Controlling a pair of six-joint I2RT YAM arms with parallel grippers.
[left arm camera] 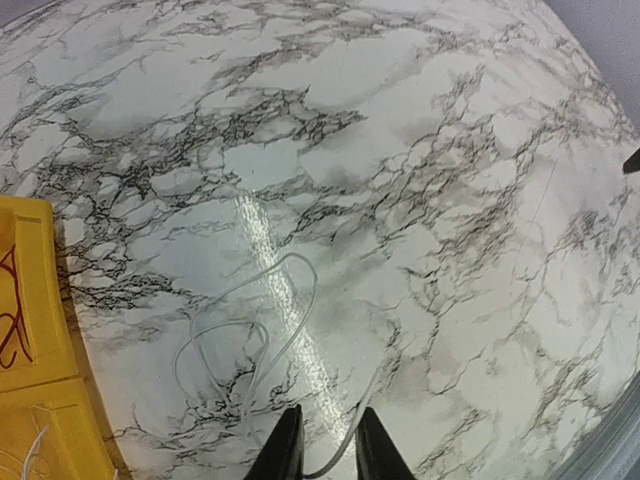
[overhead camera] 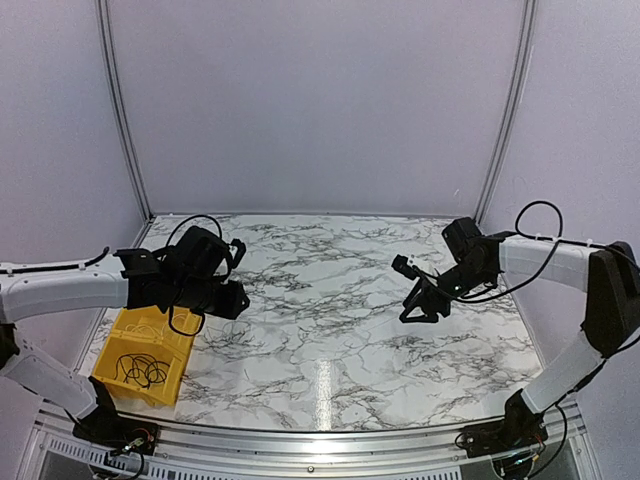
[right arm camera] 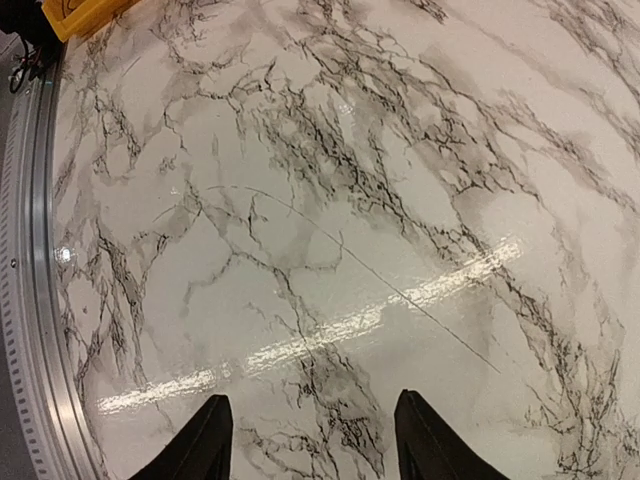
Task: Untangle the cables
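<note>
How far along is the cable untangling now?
Looks done: a thin white cable lies in loose loops on the marble table. In hand: nothing gripped; the left gripper stands open around its end, the right gripper open, empty. Remaining: black cables coiled in the yellow plastic bin.

I have open marble across the middle of the table (overhead camera: 330, 300), out to the far edge. The yellow bin (overhead camera: 140, 392) at the near-left corner blocks low passes there. A white cable (left arm camera: 305, 262) loops near it, and a thin dark wire (right arm camera: 345, 250) lies flat below the right gripper (overhead camera: 415, 312).
</note>
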